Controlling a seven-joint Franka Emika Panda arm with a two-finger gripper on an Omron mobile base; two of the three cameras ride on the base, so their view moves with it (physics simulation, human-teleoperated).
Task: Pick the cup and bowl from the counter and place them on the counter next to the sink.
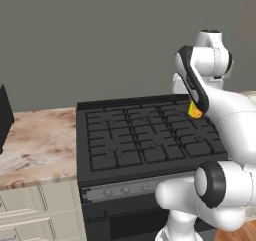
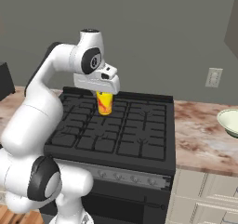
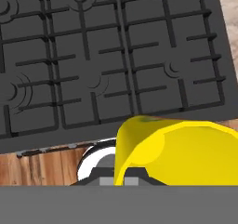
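**A:** Start closest in. What's the gripper [image 2: 104, 95] doing?

**B:** It's pinching the cup [image 2: 104, 102], jaws pressed in on the rim from above. In the hand view the cup's yellow wall [image 3: 186, 148] takes up the lower right, right against the camera. The fingertips themselves I can't make out there.

**A:** And below it?

**B:** The black stove top [image 2: 116, 128]. The cup hangs in the air over the grates, toward the stove's front edge and clear of them. From the left base view just a sliver of yellow [image 1: 194, 110] peeks out behind the forearm.

**A:** Farther out?

**B:** The counter [image 2: 195, 135] runs on past the stove's right edge, and the bowl [image 2: 230, 122] sits there near the frame's right border, untouched. More counter [image 1: 37, 140] lies off the stove's left edge. The sink isn't where I can point to it.

**A:** So what could go wrong?

**B:** My guess is the grip is the weak spot. It's a rim pinch on a small cup (not much surface to hold by), so a fast swing or a jolt from the base driving could twist it loose, and it would drop onto the grates. Carrying it low is the other risk: it could clip a grate or the stove's edge on the way to the counter.

**A:** And the bowl?

**B:** Still to fetch, so the job looks under halfway.
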